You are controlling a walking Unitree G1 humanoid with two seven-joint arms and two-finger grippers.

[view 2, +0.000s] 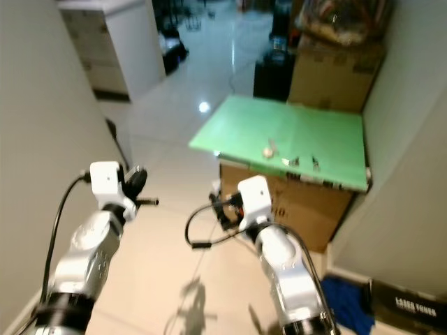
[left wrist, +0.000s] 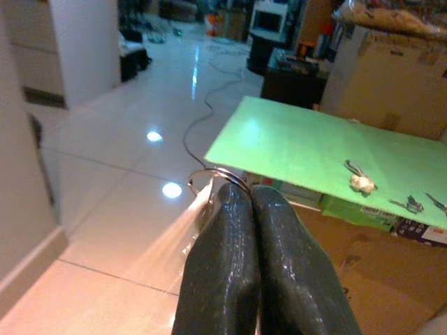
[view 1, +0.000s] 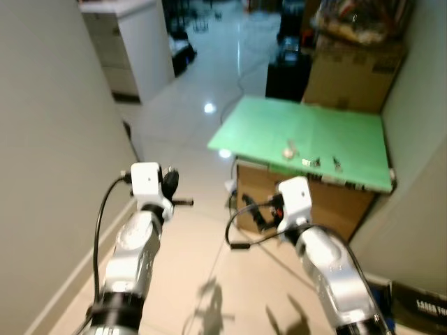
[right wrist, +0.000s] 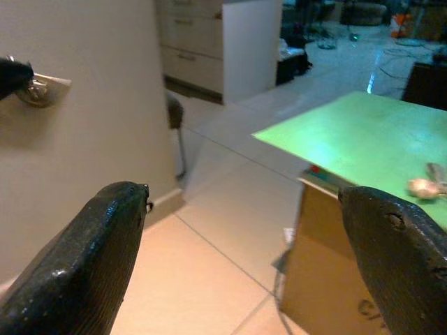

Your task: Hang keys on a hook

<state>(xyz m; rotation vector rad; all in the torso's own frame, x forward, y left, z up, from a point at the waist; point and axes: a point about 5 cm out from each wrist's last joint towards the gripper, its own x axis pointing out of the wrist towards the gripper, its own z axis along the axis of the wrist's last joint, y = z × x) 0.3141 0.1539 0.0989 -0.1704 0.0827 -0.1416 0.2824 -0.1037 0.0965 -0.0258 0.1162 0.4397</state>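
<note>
Left gripper (left wrist: 253,209) pinched closed on key ring (left wrist: 213,176), held near wall (view 1: 49,139) at 9 o'clock. Right gripper (right wrist: 244,244) wide apart, empty. More keys (view 1: 290,149) on green counter (view 1: 265,125) at 1 o'clock. Pickup likely done; hook on wall (right wrist: 38,87), hanging remains.

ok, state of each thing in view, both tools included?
Left tool: shut on key ring, held off the floor.
Right tool: open, holding nothing.
Green board: lying flat on cardboard box.
Small items: lying loose on the board.
</note>
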